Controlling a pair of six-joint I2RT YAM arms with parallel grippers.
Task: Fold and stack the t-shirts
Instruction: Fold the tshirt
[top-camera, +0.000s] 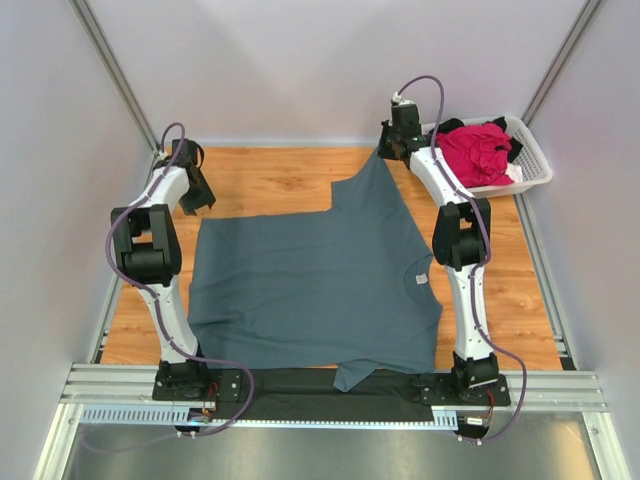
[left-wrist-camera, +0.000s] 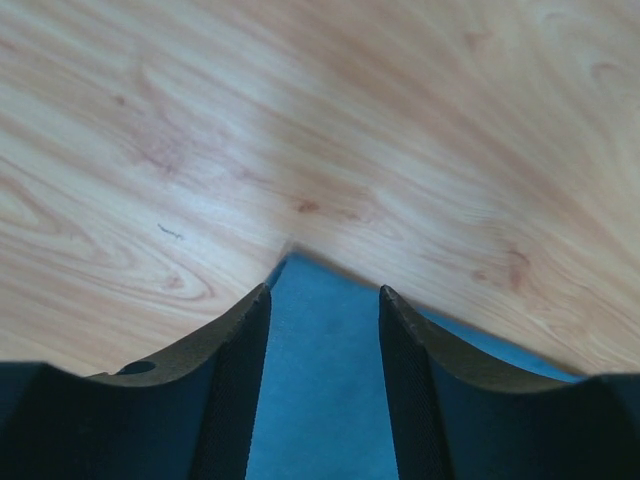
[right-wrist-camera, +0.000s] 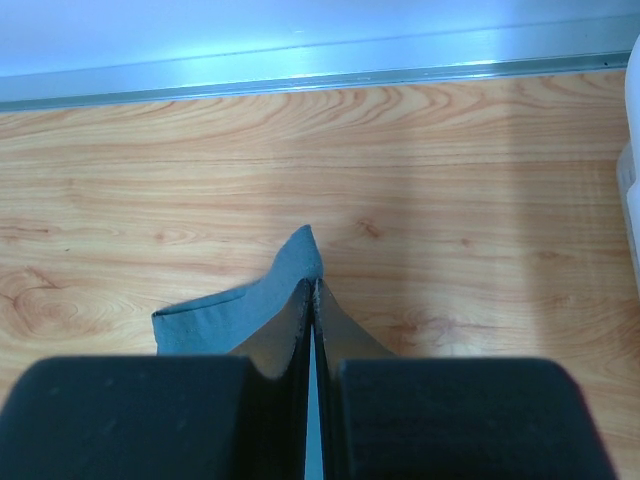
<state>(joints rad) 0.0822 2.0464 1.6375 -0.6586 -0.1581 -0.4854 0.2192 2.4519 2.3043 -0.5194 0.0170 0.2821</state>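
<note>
A: What lies nearest, at the bottom of the top view?

B: One flat black piece (top-camera: 300, 388) lies along the near edge, between the two arm bases. I cannot tell if it is a shirt. One sleeve of the blue-grey t-shirt (top-camera: 310, 290) overlaps it at the bottom centre.

A: Where are the edges of this t-shirt?

B: It is spread over the middle of the table (top-camera: 270, 175). Its left edge runs just beside the left arm. Its right edge, with the neck label (top-camera: 421, 278), is just beside the right arm. Bare wood shows in narrow strips at lower left and at right. A wider band is at upper centre, up to the back wall.

A: And the left gripper (left-wrist-camera: 325, 290)?

B: It is at the upper left corner of the t-shirt. Its jaws stand clearly apart. The cloth corner lies in the gap, but nothing is squeezed.

A: The right gripper (right-wrist-camera: 312, 285)?

B: It is at upper right. The jaws are pressed fully together on the tip of the far sleeve.

A: What is farthest?

B: One white basket (top-camera: 535, 165), in the upper right corner. It holds one crumpled magenta t-shirt (top-camera: 475, 150) and some black cloth (top-camera: 497, 127). How many pieces that is, I cannot tell.

A: So the count?

B: Two arms, one basket, one blue-grey t-shirt, one magenta.
</note>
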